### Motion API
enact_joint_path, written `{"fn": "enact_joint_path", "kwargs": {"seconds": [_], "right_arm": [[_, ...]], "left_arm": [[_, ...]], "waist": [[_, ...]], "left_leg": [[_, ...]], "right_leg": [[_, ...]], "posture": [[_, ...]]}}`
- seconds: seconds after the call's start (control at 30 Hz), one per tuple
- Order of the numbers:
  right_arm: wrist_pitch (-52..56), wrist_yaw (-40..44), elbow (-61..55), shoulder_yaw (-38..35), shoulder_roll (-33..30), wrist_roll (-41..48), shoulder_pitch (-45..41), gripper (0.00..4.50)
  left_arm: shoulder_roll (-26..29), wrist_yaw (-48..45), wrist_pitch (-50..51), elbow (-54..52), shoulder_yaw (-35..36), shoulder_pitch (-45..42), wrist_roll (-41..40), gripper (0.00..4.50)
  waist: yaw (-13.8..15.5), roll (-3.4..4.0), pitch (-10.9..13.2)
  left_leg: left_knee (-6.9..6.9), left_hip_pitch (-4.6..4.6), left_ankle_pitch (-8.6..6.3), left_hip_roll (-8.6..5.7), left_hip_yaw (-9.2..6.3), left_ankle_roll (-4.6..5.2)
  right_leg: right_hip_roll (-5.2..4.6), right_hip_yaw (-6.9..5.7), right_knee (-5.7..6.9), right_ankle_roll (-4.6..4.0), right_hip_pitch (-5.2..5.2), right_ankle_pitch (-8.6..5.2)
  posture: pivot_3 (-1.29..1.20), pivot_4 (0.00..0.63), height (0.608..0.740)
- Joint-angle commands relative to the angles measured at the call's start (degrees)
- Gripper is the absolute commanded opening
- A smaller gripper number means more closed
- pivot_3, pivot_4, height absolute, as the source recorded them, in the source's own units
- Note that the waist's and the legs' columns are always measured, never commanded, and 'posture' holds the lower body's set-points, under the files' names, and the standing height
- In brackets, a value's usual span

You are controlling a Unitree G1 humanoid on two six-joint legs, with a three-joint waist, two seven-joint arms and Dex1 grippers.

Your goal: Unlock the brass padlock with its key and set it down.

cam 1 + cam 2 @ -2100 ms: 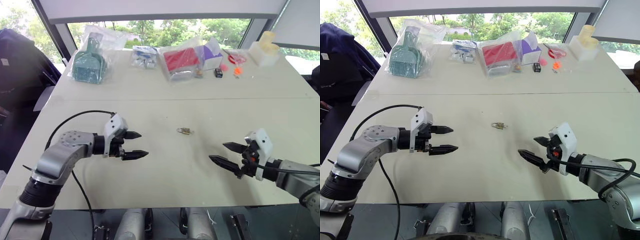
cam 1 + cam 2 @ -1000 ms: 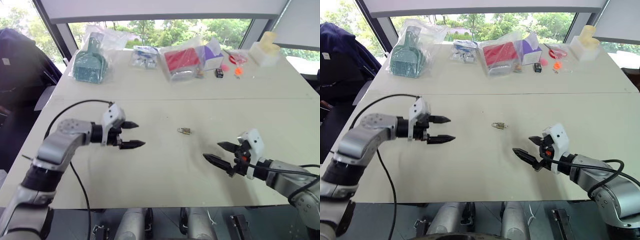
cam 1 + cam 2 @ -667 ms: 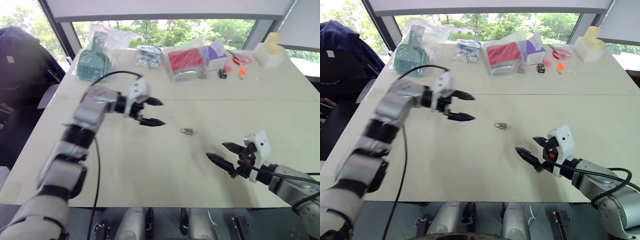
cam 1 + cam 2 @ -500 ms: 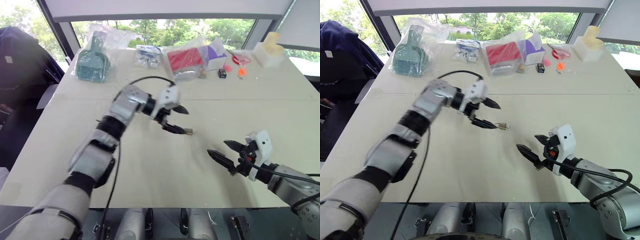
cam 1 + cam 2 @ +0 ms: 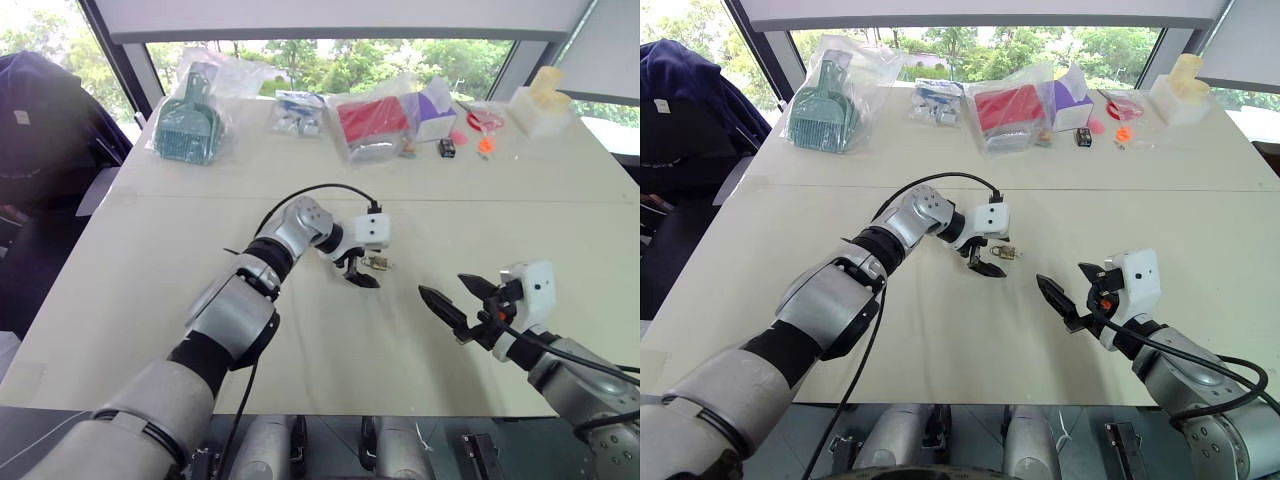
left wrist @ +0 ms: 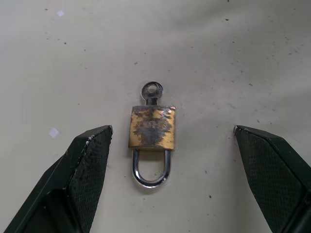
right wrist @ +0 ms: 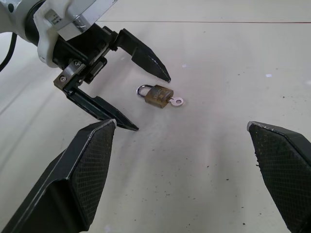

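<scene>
Windows line the far edge of the pale worktop, where bagged items sit in a row; the near half lies bare. One small brass padlock with a silvery shackle lies flat mid-worktop, one key in its base. My left hand hovers spread, a finger on each side, touching nothing. My right hand waits nearby, fingers wide, empty.

Bare table rings the brass padlock — bagged items well apart.

Tarnished brass padlock (silvery shackle)
</scene>
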Motion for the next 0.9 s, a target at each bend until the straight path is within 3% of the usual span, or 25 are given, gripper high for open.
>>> {"fn": "enact_joint_path", "kwargs": {"seconds": [0.03,0.17,0.3,0.5,0.63,0.77,0.9], "right_arm": [[-1.5,-0.3,-1.5,0.2,0.4,0.6,-0.9,4.45],[-1.5,-0.4,-1.2,0.7,0.4,0.5,-1.4,4.45],[-1.4,-0.3,-0.7,0.9,0.2,0.4,-1.8,4.50],[-0.9,-0.8,0.0,1.2,1.3,1.8,-2.1,4.50],[-0.7,-4.1,2.2,1.1,5.7,5.0,-4.6,4.50],[-2.9,-10.2,4.2,1.5,14.4,9.7,-9.5,4.50],[-5.6,-15.0,6.0,2.1,21.9,14.5,-13.0,4.50]], "left_arm": [[-1.2,1.5,0.3,1.1,-0.3,0.5,2.9,4.18],[-1.5,1.8,1.5,1.7,-1.1,1.0,5.1,4.18],[-1.4,1.3,2.4,2.1,-2.4,1.7,7.4,3.04],[-0.3,2.3,1.0,1.5,-2.0,2.7,8.5,0.82],[2.4,8.4,-6.4,-1.0,-1.8,3.3,9.4,0.76],[4.1,6.1,-14.1,-9.7,7.4,5.0,-0.9,0.76],[5.0,3.3,-9.6,-25.3,12.1,10.7,-8.7,0.76]], "waist": [[0.0,0.00,0.0],[0.0,-0.03,0.0],[0.0,-0.19,-0.2],[-0.1,-0.29,-0.3],[-0.3,-0.32,-0.3],[-1.0,-0.24,-0.3],[-1.4,-0.21,-0.3]], "left_leg": [[0.00,0.01,0.00,0.00,-0.01,0.00],[0.01,0.03,0.00,-0.01,-0.02,0.00],[0.01,0.11,-0.01,0.00,-0.05,0.01],[0.01,0.23,-0.02,0.04,-0.05,-0.01],[0.00,0.24,-0.02,0.06,-0.05,-0.01],[-0.09,0.21,-0.01,0.11,-0.02,-0.03],[-0.12,-0.25,0.08,0.05,-0.02,-0.15]], "right_leg": [[0.00,0.00,0.00,0.00,0.01,0.00],[0.00,-0.01,-0.02,0.00,0.07,0.00],[-0.01,-0.03,-0.05,0.00,0.18,0.00],[-0.01,-0.03,-0.04,-0.01,0.24,0.00],[-0.01,-0.02,-0.02,-0.01,0.23,0.00],[0.00,0.00,0.05,-0.02,0.07,0.02],[-0.05,0.00,0.28,0.18,-0.45,0.15]], "posture": [[0.00,0.150,0.735],[0.00,0.150,0.735],[0.00,0.150,0.735],[0.00,0.150,0.735],[0.00,0.150,0.735],[0.00,0.150,0.735],[0.00,0.150,0.735]]}}
